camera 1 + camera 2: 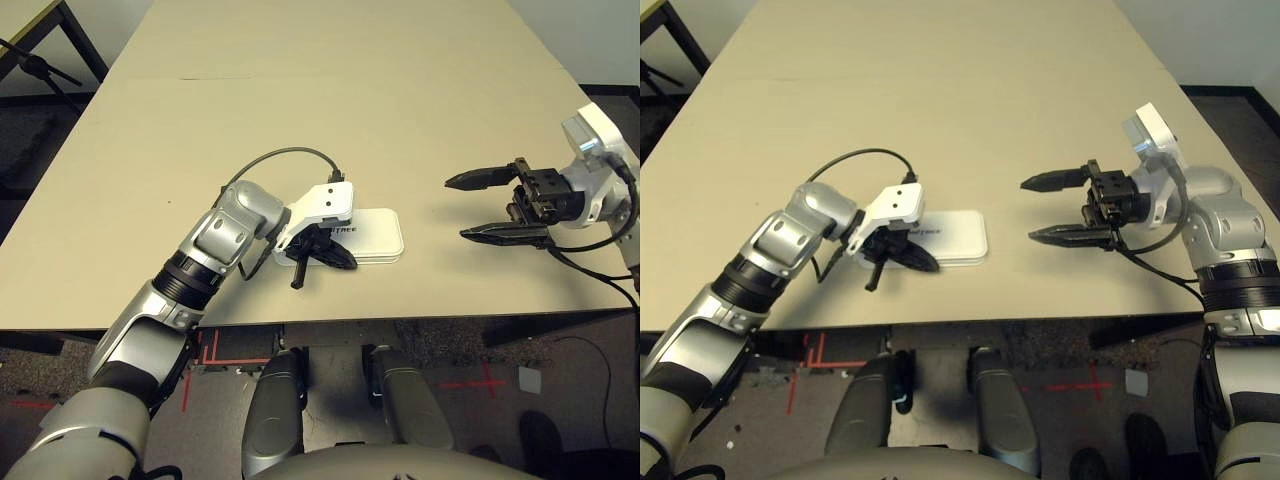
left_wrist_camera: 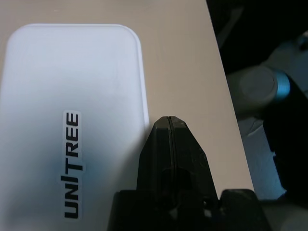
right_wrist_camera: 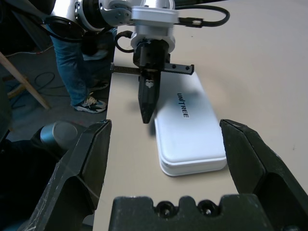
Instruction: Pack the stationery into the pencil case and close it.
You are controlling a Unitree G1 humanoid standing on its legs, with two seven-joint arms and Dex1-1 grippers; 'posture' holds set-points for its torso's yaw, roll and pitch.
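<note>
The pencil case (image 1: 378, 236) lies closed and flat on the tan table, a white box with "UNITREE" on its lid (image 2: 72, 159). My left gripper (image 1: 340, 262) is shut with nothing in it, its tips at the case's near long edge, close to the table's front edge; whether they touch the case I cannot tell. In the right wrist view the left gripper (image 3: 147, 113) points down beside the case (image 3: 192, 134). My right gripper (image 1: 456, 208) hovers open and empty, well to the right of the case, fingers pointing toward it. The stationery is out of view.
The table's front edge (image 1: 400, 318) runs just in front of the case. A black cable (image 1: 280, 155) loops over my left wrist. A person's jeans and shoes (image 3: 72, 62) show off the table's front-left. A black stand (image 1: 30, 60) is at far left.
</note>
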